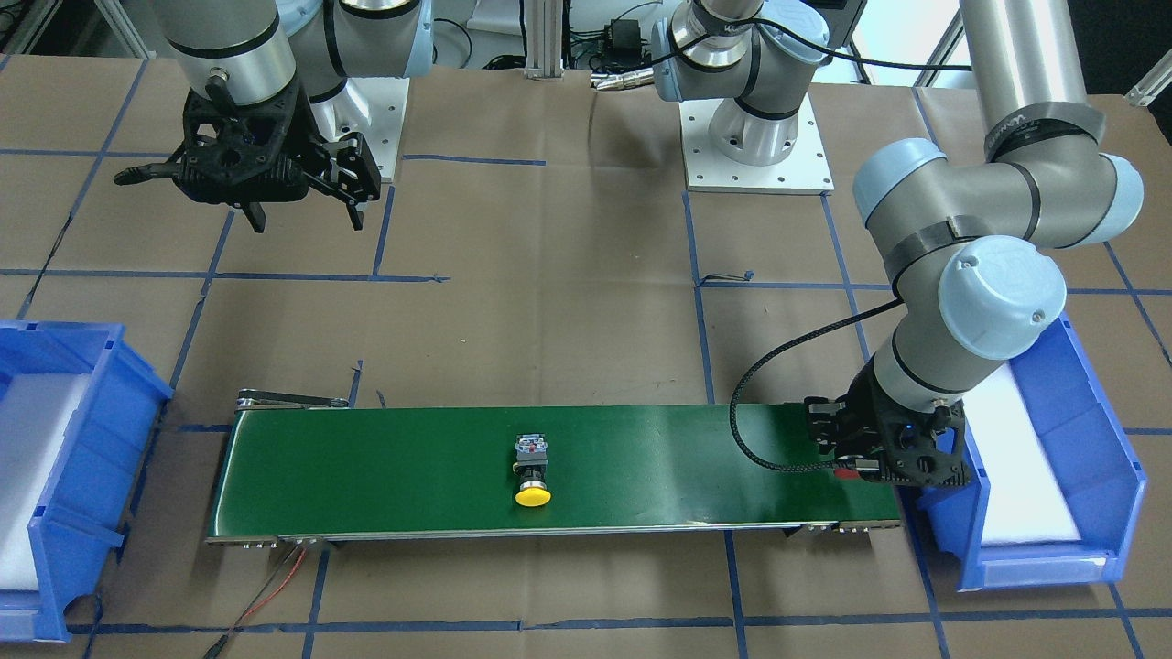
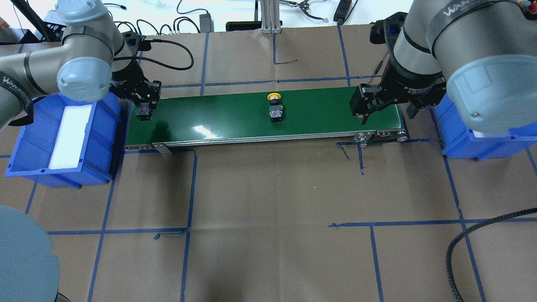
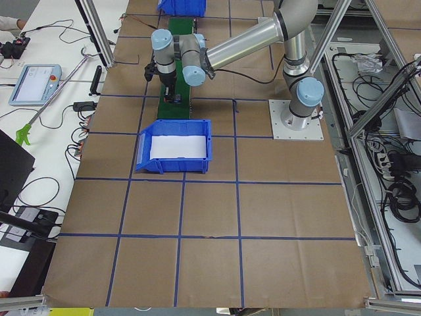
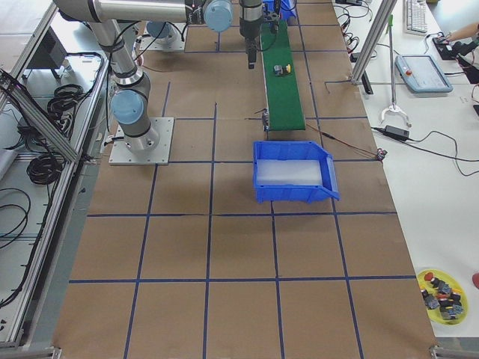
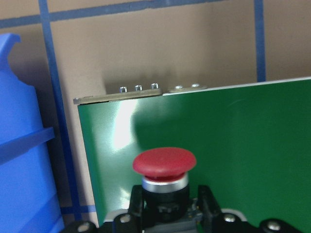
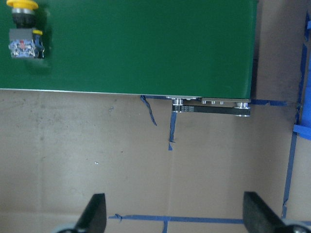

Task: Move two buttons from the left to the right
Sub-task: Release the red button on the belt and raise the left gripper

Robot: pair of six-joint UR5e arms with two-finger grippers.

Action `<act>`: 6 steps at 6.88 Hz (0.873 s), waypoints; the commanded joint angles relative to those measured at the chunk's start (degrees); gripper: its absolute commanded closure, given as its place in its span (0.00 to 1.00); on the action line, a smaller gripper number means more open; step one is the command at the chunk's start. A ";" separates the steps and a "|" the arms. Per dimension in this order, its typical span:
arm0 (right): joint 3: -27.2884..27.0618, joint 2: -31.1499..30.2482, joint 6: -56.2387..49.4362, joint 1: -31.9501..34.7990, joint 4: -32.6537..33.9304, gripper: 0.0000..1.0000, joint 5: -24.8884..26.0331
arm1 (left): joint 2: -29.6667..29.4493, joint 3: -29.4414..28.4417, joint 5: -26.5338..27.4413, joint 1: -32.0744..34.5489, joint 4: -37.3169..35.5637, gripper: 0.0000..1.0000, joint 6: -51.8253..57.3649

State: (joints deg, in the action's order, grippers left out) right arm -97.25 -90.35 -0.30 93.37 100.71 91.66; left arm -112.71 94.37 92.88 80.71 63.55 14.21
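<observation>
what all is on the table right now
yellow-capped push-button with black-and-grey body: 1, yellow, lying mid-belt
red-capped push-button: 1, red, at the belt's left end, gripped
green conveyor belt: 1, green, across the table
blue plastic bins with white liners: 2, blue, one at each belt end
brown paper table cover with blue tape grid: 1, brown
left gripper: black, shut on the red-capped push-button
right gripper: black, open, near the belt's right end

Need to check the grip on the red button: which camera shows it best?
The left wrist view: the red button fills the foreground, held in the left hand over the green belt. Overhead shows only its body, front-facing a red sliver, the side views too little, the right wrist view nothing.
</observation>
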 commanded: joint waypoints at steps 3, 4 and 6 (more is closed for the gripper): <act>1.80 7.19 2.85 -0.03 6.87 0.00 -0.34 | -0.59 3.11 -0.33 -0.12 -5.89 0.83 0.12; 2.33 8.77 2.93 -0.03 6.78 0.00 -0.52 | -0.59 2.23 -0.50 -0.12 -5.89 0.27 0.12; 4.35 10.27 2.93 -0.03 6.61 0.00 -0.35 | -0.24 1.44 -0.42 0.06 -5.55 0.00 -0.32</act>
State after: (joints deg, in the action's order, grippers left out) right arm -93.91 -81.09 2.62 93.34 107.44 91.25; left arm -113.21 96.27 92.41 80.63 57.81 14.09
